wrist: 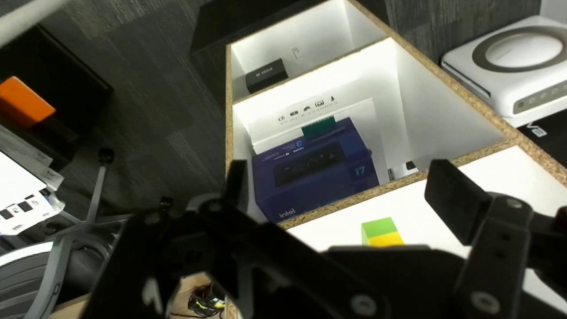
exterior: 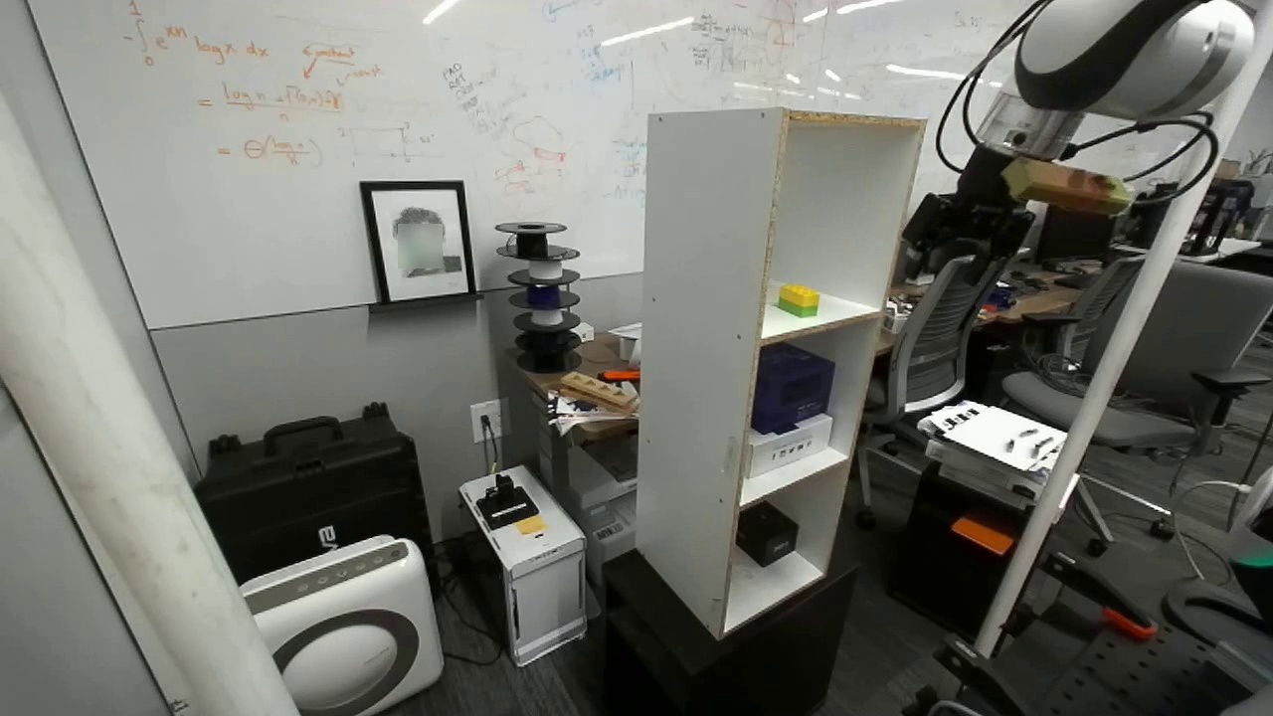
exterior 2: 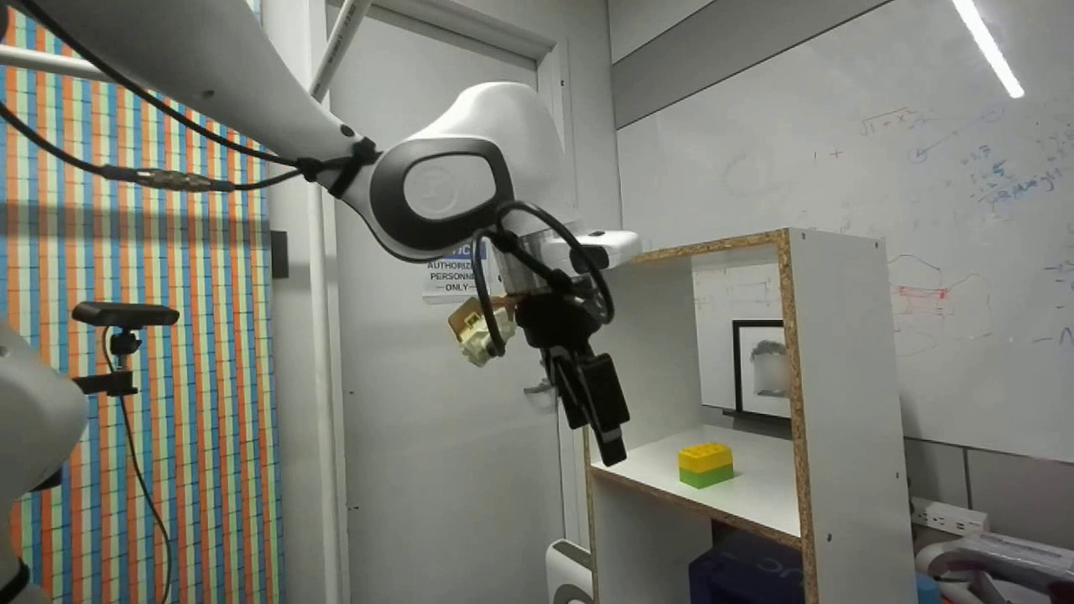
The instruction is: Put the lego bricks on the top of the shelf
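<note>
wrist view: two fingers point(wrist: 456, 199) spread apart, and two stacked lego bricks point(wrist: 382, 232) sit in one shelf's point(wrist: 443, 115) top compartment point(wrist: 334, 228).

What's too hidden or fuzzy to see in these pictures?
Wrist view: part of the bricks, behind the gripper.
Both exterior views: upper face of the shelf, hidden by its edges.
An exterior view: bottom of the blue box, cut off by the picture's edge.
An exterior view: some writing, too small to read.
</note>
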You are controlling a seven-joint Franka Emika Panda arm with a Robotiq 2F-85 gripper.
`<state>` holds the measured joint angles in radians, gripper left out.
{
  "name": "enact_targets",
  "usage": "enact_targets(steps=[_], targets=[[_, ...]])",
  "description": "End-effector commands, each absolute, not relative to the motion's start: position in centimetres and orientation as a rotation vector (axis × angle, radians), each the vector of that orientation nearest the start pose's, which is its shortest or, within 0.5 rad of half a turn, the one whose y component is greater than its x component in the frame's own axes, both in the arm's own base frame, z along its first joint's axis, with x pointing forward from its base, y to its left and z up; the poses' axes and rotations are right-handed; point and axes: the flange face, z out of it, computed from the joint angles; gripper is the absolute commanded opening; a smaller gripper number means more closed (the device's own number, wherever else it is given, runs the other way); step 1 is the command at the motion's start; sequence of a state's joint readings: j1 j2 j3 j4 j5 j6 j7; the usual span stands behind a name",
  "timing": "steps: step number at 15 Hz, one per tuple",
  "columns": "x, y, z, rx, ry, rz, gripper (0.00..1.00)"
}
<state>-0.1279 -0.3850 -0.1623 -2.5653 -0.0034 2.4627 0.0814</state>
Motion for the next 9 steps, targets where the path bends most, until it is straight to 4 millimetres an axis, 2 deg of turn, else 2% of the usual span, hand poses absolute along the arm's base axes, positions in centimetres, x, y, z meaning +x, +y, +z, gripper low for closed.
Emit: enact_targets(steps=[1, 9], targets=[[46.6, -12.3, 41.0, -2.972, 0.604, -0.526, 1.00], [56.1, -11.6, 38.4, -2.942, 0.646, -0.567, 1.00]])
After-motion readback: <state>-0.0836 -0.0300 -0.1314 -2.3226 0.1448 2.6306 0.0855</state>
